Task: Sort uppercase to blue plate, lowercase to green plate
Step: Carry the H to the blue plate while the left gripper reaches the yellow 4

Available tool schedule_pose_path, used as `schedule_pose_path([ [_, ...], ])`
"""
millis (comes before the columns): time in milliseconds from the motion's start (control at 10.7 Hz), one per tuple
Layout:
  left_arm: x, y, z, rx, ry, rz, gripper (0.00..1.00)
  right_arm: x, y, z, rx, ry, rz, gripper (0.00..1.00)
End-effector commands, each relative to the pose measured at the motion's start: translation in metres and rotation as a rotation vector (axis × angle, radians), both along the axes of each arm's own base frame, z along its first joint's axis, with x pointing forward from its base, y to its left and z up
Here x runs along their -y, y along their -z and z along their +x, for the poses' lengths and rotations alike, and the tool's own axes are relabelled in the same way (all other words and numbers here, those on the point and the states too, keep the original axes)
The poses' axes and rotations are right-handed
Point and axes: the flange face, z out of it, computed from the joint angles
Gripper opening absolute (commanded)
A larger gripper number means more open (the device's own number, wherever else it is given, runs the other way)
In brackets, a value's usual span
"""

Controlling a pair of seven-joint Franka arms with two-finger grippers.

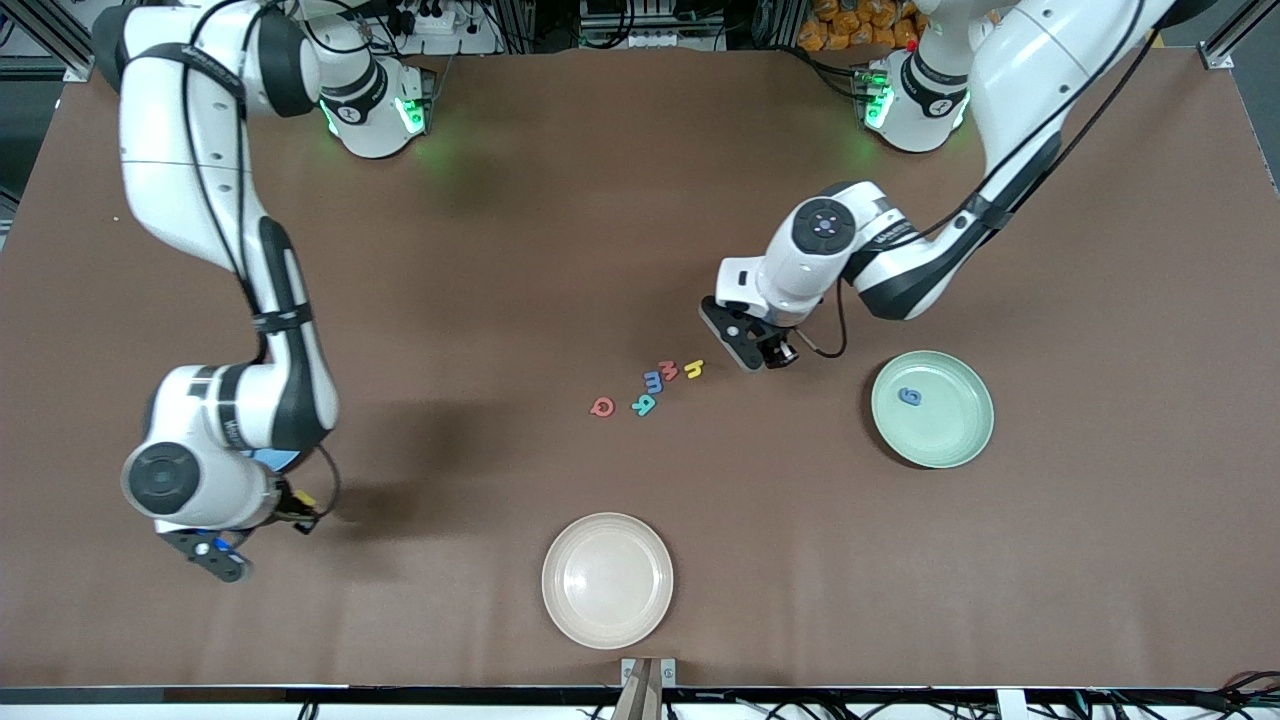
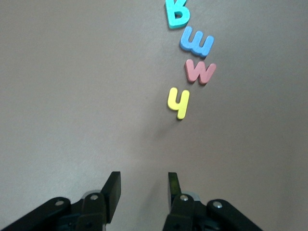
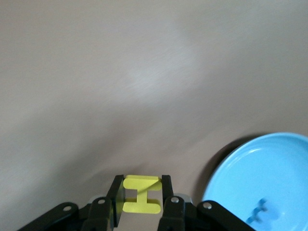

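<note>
Right wrist view: right gripper [image 3: 139, 195] fingers grasp yellow H [image 3: 141, 194]; left gripper [image 2: 143, 190] fingers released.

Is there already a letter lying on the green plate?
Yes, a dark blue g lies inside the green plate, while five other letters sit on the table beside it.

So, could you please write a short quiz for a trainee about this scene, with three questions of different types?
1. True or false: the right gripper is shut on the yellow H.
2. Which letter lies on the green plate? A) dark blue g B) red Q C) teal R
3. Fill in: the left gripper is ____ and holds nothing.

Key: 1 true; 2 A; 3 open
</note>
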Motion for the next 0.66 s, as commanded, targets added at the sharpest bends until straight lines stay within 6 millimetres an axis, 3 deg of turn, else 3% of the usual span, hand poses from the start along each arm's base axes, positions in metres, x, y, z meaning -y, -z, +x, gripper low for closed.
schedule_pose_path([
  [0,0.013,0.007,0.005,0.03,0.008,-0.015,0.47,0.019,-0.007,-0.002,-0.009,-0.016,0.0,0.0],
  [374,0.031,0.025,0.01,0.061,0.034,-0.045,0.47,0.077,0.001,-0.005,-0.013,0.002,0.016,0.0],
  [562,0.041,0.031,0.006,0.067,0.018,-0.028,0.47,0.084,0.011,-0.012,-0.044,0.002,0.023,0.0],
])
